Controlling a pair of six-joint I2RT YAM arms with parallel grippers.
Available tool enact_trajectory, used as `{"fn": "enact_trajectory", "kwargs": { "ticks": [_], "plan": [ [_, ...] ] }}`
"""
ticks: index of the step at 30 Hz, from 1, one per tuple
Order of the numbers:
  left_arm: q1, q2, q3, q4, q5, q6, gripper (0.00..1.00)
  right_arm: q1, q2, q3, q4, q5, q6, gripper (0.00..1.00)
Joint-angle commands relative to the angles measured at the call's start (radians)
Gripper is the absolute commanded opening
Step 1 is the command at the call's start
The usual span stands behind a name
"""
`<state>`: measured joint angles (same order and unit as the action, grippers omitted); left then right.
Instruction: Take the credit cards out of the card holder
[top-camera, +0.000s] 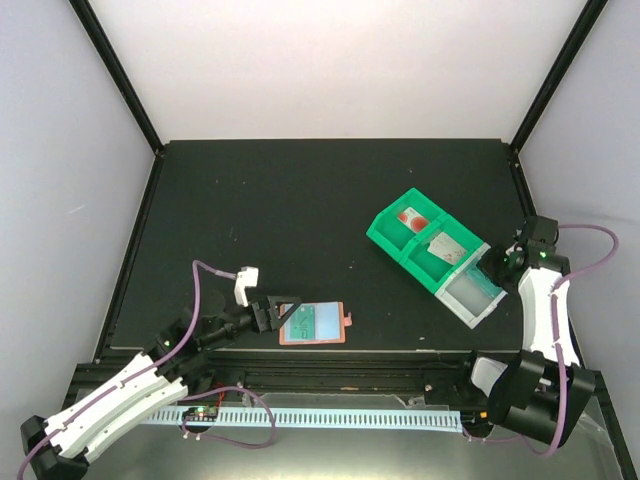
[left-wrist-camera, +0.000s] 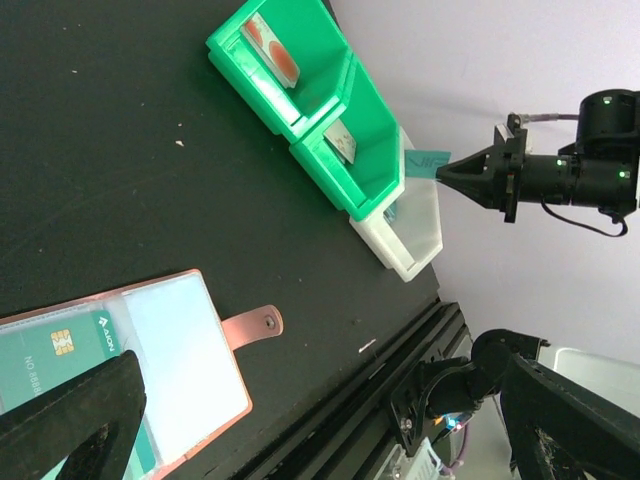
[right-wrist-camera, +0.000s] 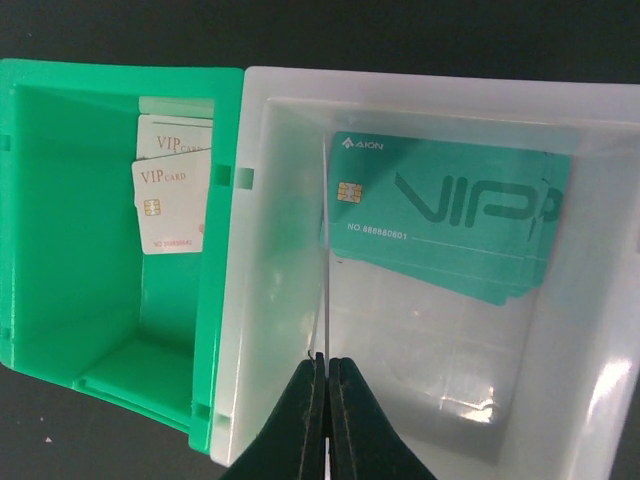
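Right fingers' (right-wrist-camera: 305, 425) credit card (left-wrist-camera: 425, 163) seemingly edge-on.

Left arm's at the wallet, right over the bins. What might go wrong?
1. The open left gripper sits at the edge of the salmon-orange folding wallet; closing may pinch the wallet with its teal chip card, and nothing pins the wallet down.
2. The shut right gripper holds another teal card edge-on near the translucent white bin wall; released, it might tip into the green plastic bin.
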<state>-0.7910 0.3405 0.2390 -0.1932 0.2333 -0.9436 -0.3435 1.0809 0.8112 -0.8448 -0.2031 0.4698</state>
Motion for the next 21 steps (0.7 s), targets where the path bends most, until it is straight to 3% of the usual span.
{"fn": "enact_trajectory", "kwargs": {
  "ticks": [1,21],
  "plan": [
    [0.007,0.013,0.035,-0.010,0.003,0.009,0.99,-0.022,0.042,0.008,0.039,-0.068,-0.050,0.01],
    [0.007,0.109,0.053,0.040,0.033,0.009,0.99,-0.025,0.107,-0.026,0.154,-0.101,-0.069,0.01]
  ]
}}
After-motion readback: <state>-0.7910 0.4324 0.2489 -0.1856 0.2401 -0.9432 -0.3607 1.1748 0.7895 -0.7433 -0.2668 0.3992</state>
